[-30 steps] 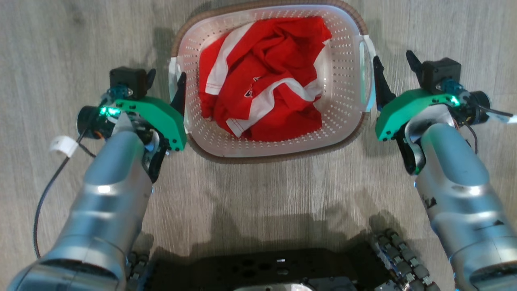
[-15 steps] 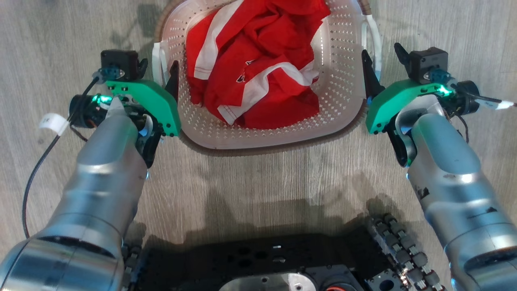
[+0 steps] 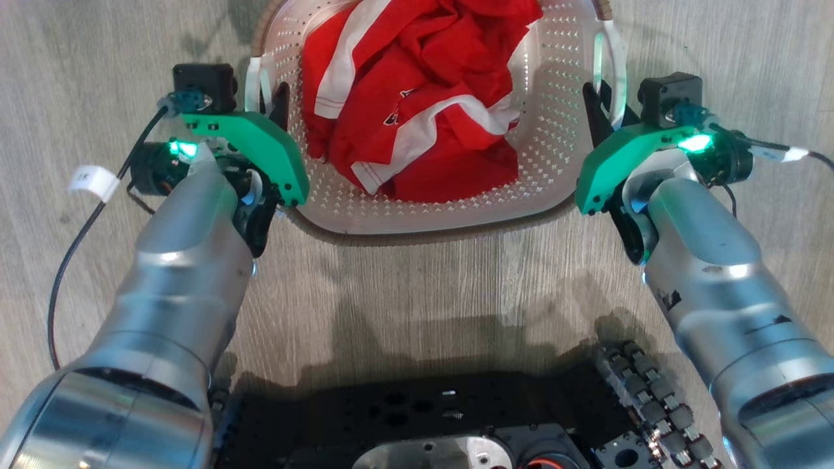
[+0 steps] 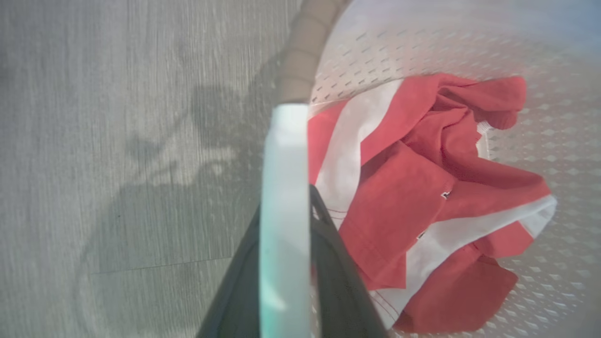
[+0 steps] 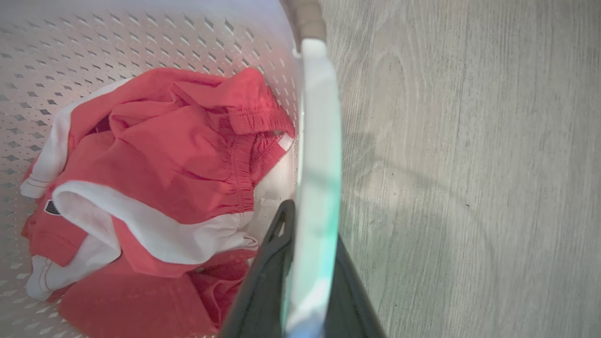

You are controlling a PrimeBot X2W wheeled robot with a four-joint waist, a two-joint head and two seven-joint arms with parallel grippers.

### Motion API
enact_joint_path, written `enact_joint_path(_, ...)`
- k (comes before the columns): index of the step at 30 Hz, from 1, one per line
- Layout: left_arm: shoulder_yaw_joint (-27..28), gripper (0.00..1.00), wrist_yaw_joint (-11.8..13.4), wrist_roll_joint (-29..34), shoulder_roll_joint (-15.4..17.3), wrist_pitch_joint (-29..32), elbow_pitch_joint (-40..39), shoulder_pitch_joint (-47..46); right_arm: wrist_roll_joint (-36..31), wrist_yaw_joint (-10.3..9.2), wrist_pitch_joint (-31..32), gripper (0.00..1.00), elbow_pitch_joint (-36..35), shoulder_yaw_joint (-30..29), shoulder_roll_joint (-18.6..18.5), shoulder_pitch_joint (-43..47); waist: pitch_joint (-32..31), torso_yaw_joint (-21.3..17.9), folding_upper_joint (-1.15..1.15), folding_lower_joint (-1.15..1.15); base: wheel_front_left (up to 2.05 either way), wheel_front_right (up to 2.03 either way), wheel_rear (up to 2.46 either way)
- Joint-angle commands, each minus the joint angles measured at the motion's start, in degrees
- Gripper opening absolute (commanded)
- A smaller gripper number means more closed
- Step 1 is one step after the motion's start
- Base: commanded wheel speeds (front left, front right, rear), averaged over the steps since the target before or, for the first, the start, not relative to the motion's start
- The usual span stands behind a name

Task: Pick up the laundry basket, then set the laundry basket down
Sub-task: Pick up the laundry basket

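The laundry basket [image 3: 558, 137] is white with perforated walls and a brown rim, and it holds a crumpled red and white garment [image 3: 423, 98]. My left gripper [image 3: 264, 98] is shut on the basket's left white handle [image 4: 284, 197], which runs between its two dark fingers in the left wrist view. My right gripper [image 3: 609, 98] is shut on the right white handle [image 5: 317, 155] in the same way. The basket's far end is cut off by the top of the head view.
Grey wood-look floor [image 3: 417, 293] lies all around the basket. My black base [image 3: 404, 417] and a roller wheel [image 3: 651, 404] fill the bottom of the head view. A black cable [image 3: 71, 254] loops off my left wrist.
Both grippers went from open beside the handles to shut on them. The basket now shows larger and higher in the head view, which has itself shifted.
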Motion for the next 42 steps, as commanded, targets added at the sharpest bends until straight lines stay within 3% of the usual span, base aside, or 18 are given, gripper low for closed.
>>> enact_joint_path(1, -0.17, 0.00, 0.04, -0.09, 2.40, -0.34, -0.01, 1.20, 0.48, -0.15, -0.19, 0.00, 0.41, 1.42, 0.44, 1.64, 0.01, 0.09, -0.01, 0.00, 0.00, 0.00, 0.00)
enact_joint_path(14, -3.43, 0.00, 0.04, -4.46, 2.47, -0.69, 0.67, 0.71, 5.13, -0.15, -0.19, 0.00, 4.44, 6.11, -0.32, 0.10, -2.03, 0.61, -0.01, 0.00, 0.00, 0.00, 0.00)
enact_joint_path(20, -5.09, 0.00, 0.04, -7.83, 2.44, 2.36, 0.37, 1.26, 7.48, -0.15, 1.20, 0.00, 7.04, 8.32, -0.66, -0.77, -5.38, 0.89, -0.01, 0.00, 0.00, 0.00, 0.00)
enact_joint_path(30, -7.57, 0.00, 0.04, -15.43, 2.41, 10.86, -0.92, 3.20, 11.36, -0.15, 8.90, 0.00, 10.41, 11.70, -1.00, -1.63, -13.22, 0.89, -0.01, 0.00, 0.00, 0.00, 0.00)
enact_joint_path(42, -9.43, 0.00, 0.03, -20.38, 2.42, 16.24, 0.08, 5.10, 15.44, -0.15, 18.84, 0.00, 12.09, 14.71, -0.97, -0.10, -23.22, 0.97, -0.01, 0.00, 0.00, 0.00, 0.00)
